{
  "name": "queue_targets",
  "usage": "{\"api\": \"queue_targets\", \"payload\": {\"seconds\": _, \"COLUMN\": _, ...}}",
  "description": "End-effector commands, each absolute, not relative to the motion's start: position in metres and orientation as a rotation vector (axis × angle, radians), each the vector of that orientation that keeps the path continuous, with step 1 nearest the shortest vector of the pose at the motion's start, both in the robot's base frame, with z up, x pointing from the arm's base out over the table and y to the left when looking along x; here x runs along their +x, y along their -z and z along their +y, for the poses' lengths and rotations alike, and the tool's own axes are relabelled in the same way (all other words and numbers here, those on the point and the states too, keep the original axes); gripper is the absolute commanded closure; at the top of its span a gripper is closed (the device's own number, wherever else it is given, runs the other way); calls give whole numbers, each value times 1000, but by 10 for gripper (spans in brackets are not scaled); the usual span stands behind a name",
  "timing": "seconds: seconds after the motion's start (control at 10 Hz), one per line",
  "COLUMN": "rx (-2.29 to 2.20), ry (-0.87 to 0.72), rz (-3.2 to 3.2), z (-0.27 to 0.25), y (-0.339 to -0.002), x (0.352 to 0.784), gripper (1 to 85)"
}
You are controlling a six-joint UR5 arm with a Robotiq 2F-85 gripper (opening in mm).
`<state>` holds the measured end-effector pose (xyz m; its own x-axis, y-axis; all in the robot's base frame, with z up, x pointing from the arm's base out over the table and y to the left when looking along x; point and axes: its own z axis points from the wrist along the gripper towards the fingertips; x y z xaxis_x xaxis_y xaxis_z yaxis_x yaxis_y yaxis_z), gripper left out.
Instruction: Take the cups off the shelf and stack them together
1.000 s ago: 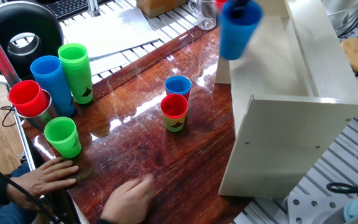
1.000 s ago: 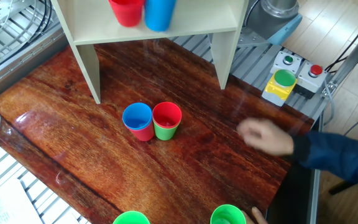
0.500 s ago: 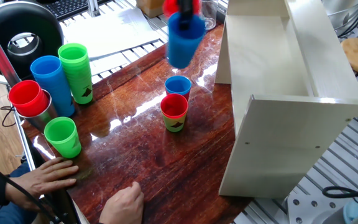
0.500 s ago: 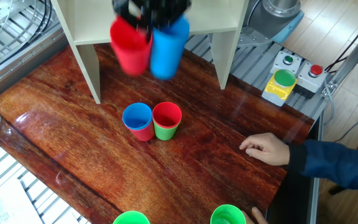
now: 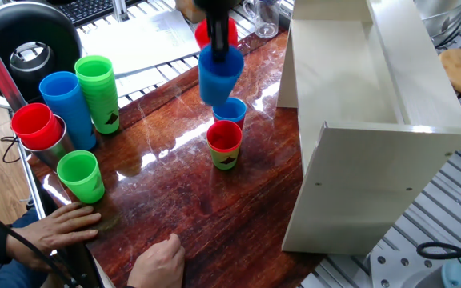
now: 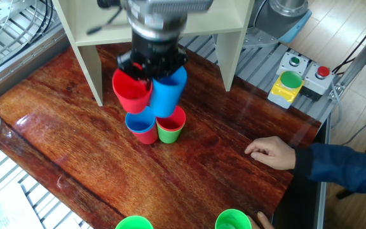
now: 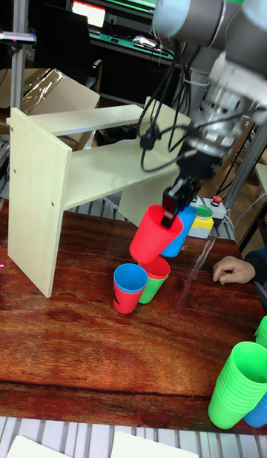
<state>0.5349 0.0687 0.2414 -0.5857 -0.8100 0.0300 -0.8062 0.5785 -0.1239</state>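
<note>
Claw [image 6: 152,71] pointing down, clamped on red cup [image 6: 132,92] and blue cup [image 6: 168,95], hovering above worktop [image 6: 221,133] cup pair [image 6: 156,123], clear of shelf [image 6: 94,28].

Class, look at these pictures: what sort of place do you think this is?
Probably a robotics lab: a robot arm's gripper carries cups over a wooden table, beside a control box with coloured buttons, with a computer screen behind.

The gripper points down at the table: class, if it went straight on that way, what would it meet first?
Probably the two cup pairs standing below. The gripper holds a red cup and a blue cup just above the blue-in-red pair and red-in-green pair; exact alignment is unclear.
</note>
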Motion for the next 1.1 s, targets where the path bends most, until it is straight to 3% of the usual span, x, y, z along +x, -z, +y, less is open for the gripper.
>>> {"api": "queue_targets", "payload": {"seconds": 0.0, "rx": -1419, "ry": 124, "rz": 2761, "z": 68, "y": -199, "x": 517, "gripper": 843}}
{"api": "queue_targets", "payload": {"seconds": 1.0, "rx": -1388, "ry": 135, "rz": 2715, "z": 68, "y": -163, "x": 510, "gripper": 843}}
